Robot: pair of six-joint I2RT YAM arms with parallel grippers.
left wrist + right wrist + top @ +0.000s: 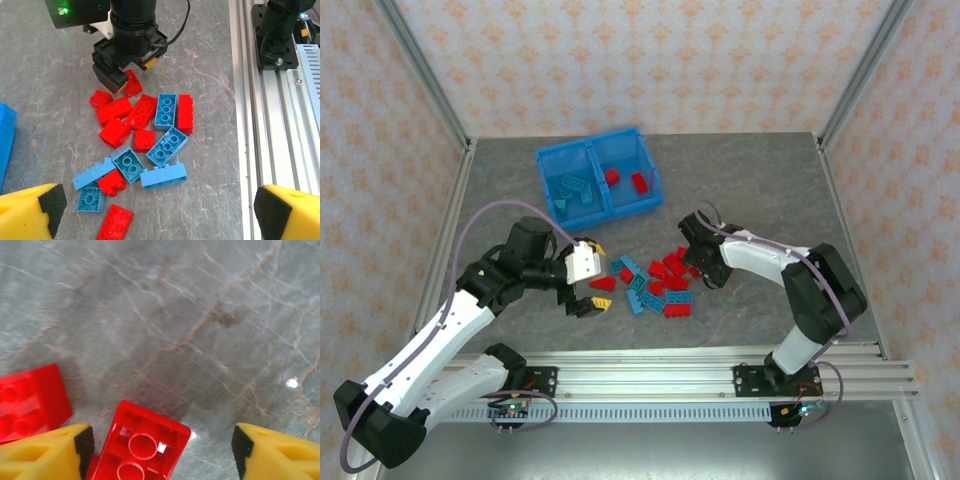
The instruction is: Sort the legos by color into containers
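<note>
Red and teal-blue legos (655, 285) lie in a loose pile on the grey table, seen close in the left wrist view (145, 135). The blue bin (590, 146) stands behind; its left container holds teal bricks (572, 190), its right one red bricks (625, 180). My left gripper (598, 274) hovers open at the pile's left side (155, 210), nothing between its fingers. My right gripper (700, 262) is low at the pile's right end. It straddles an upturned red brick (142, 445); the brick rests against the left finger with a gap to the right finger (240, 447).
An aluminium rail (650, 380) runs along the near edge, close to the pile (280, 100). Another red brick (30, 402) lies just left of the straddled one. Patterned walls and metal posts (425, 75) enclose the table.
</note>
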